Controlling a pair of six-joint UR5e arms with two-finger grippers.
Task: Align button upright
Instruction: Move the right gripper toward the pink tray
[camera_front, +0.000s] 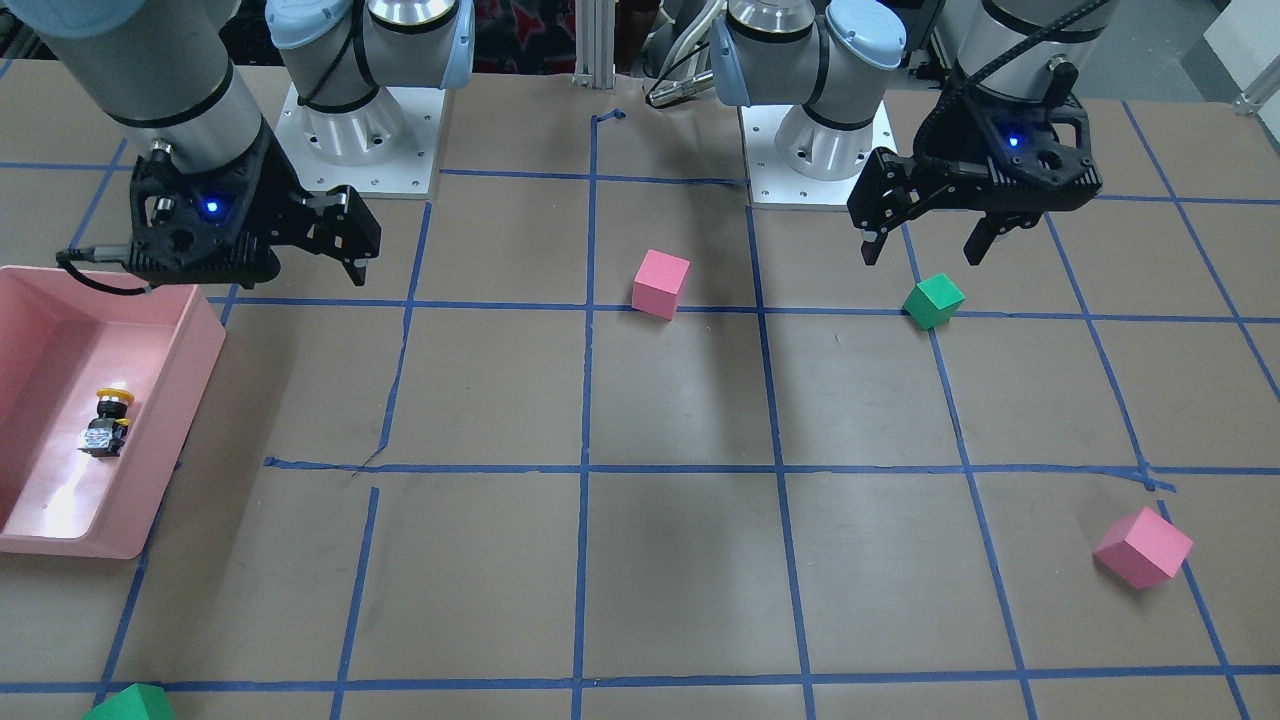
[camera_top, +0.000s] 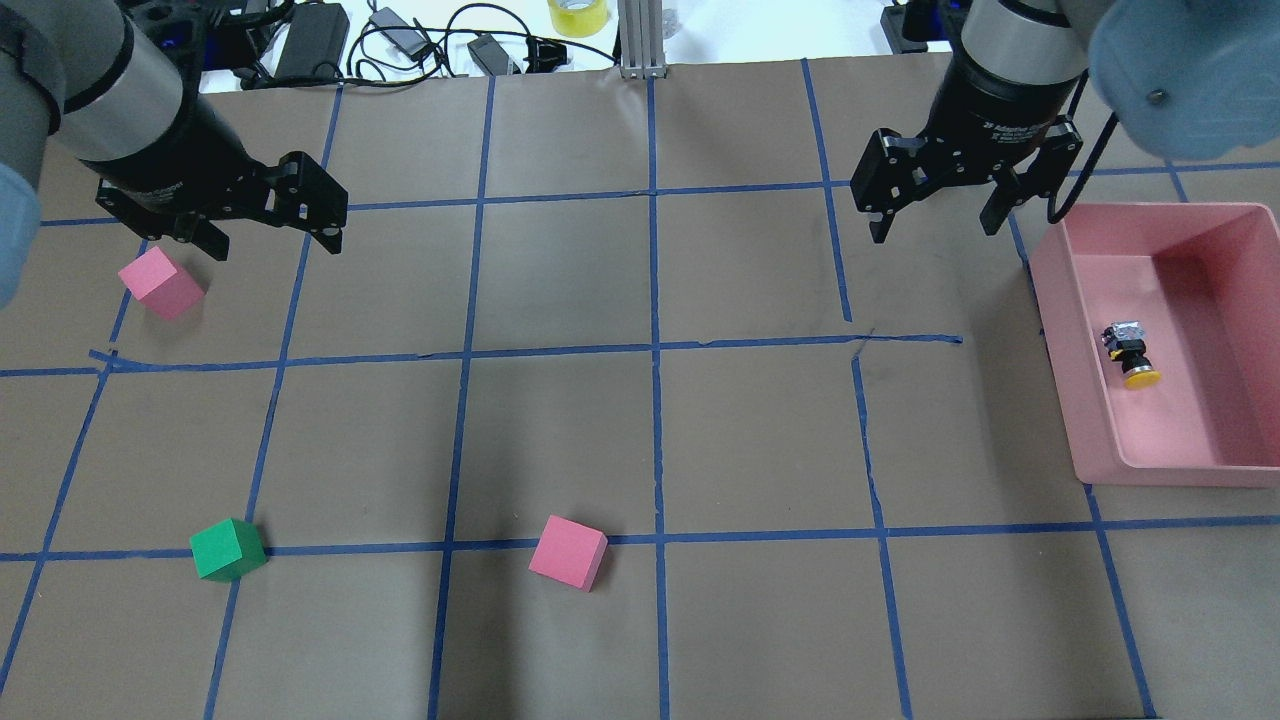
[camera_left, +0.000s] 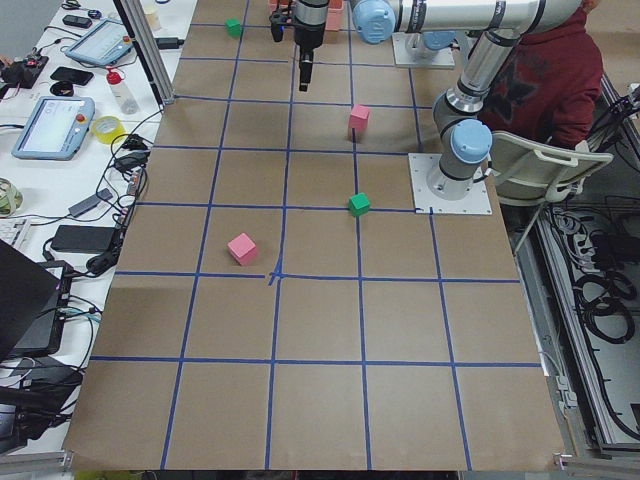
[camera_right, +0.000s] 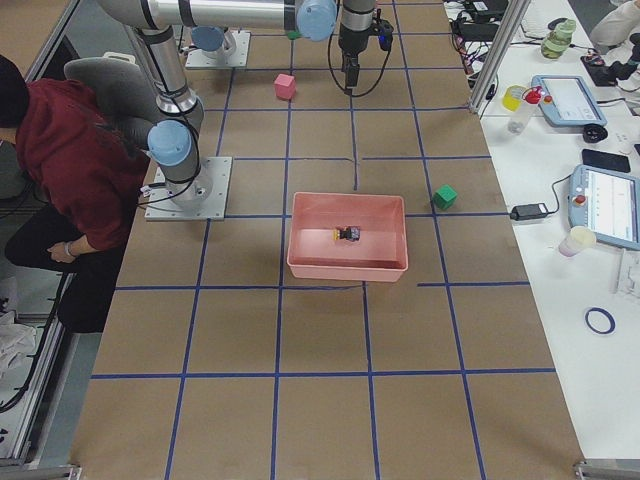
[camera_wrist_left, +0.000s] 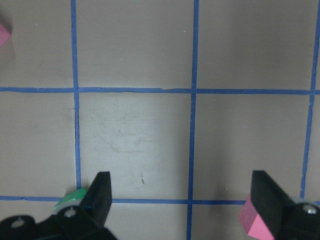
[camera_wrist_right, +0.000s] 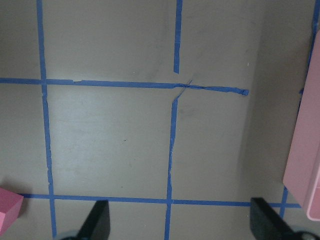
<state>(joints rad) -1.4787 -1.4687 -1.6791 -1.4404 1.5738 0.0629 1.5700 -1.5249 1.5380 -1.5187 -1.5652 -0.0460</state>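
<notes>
The button (camera_front: 107, 422), with a yellow cap, black body and grey base, lies on its side inside the pink bin (camera_front: 190, 350). It also shows in the overhead view (camera_top: 1130, 353) and the exterior right view (camera_right: 348, 234). My right gripper (camera_top: 934, 234) is open and empty, raised above the table beside the bin's (camera_top: 1060, 300) far inner corner, apart from the button. In its wrist view (camera_wrist_right: 181, 222) only the bin's edge (camera_wrist_right: 305, 150) shows. My left gripper (camera_top: 277, 247) is open and empty, raised over the table's other side (camera_wrist_left: 182, 200).
A pink cube (camera_top: 568, 552) and a green cube (camera_top: 228, 548) lie near the robot's bases. Another pink cube (camera_top: 160, 285) lies far left. A second green cube (camera_front: 130, 705) sits at the table's far edge beyond the bin. Blue tape lines grid the brown table.
</notes>
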